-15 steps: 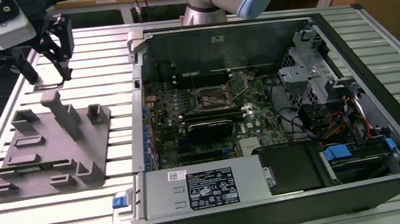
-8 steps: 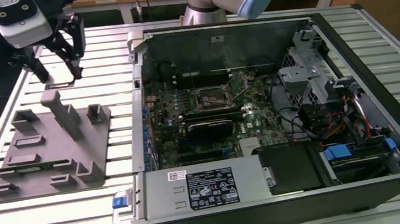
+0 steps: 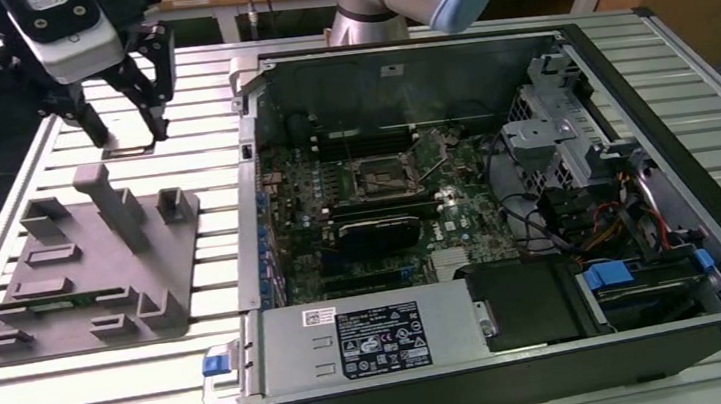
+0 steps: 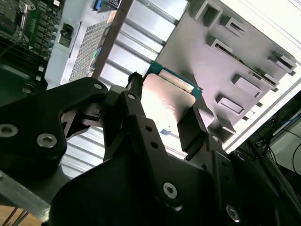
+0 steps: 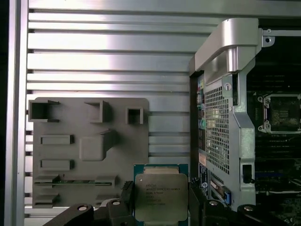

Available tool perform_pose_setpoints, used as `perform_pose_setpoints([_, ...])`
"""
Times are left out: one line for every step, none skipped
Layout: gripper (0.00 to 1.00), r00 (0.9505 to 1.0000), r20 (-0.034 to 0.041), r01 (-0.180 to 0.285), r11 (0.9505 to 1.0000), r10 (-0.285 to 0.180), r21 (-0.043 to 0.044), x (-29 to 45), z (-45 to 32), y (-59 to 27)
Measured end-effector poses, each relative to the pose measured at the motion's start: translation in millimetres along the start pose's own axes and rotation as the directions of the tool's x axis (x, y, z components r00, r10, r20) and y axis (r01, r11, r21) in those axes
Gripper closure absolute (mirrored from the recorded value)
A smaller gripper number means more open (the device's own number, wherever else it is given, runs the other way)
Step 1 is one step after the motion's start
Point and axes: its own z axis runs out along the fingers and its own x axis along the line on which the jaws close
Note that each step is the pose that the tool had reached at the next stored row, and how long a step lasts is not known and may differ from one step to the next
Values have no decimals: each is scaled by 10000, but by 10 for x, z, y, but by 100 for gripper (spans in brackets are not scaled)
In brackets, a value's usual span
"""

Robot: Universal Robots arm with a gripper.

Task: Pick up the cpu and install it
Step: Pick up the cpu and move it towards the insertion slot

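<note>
Holding the cpu (image 5: 161, 197) clear of the slatted table (image 3: 208, 87), the gripper (image 3: 129, 141) has its jaws clamped on the chip's opposite edges, near the grey holder block (image 3: 85, 261). The pick-up appears complete. Installation calls for squaring the chip over the motherboard socket (image 3: 378, 172), which is well apart from it.

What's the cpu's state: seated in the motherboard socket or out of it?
Out. The gripper is shut on the cpu over the slatted table, beside the grey holder block; the motherboard socket sits apart inside the computer case.
</note>
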Motion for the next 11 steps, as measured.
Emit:
perform_pose_setpoints([45,10000,0,0,10000,0,0,-23,0,1])
perform_pose_setpoints([45,10000,1,0,10000,0,-1,-45,2,0])
perform_pose_setpoints([45,10000,0,0,10000,0,-1,-68,3,1])
perform_pose_setpoints([45,10000,0,1,10000,-1,0,-90,3,1])
perform_pose_setpoints([45,10000,0,0,10000,0,0,-112,4,1])
perform_pose_setpoints([45,10000,-1,0,10000,0,0,-136,5,1])
perform_pose_setpoints([45,10000,0,0,10000,0,-1,-159,6,1])
perform_pose_setpoints([45,10000,0,0,10000,0,0,-181,6,1])
perform_pose_setpoints([45,10000,-1,-1,10000,1,0,-203,7,2])
perform_pose_setpoints([45,10000,-1,-1,10000,1,0,-224,7,2])
perform_pose_setpoints([45,10000,-1,0,10000,0,0,-246,8,2])
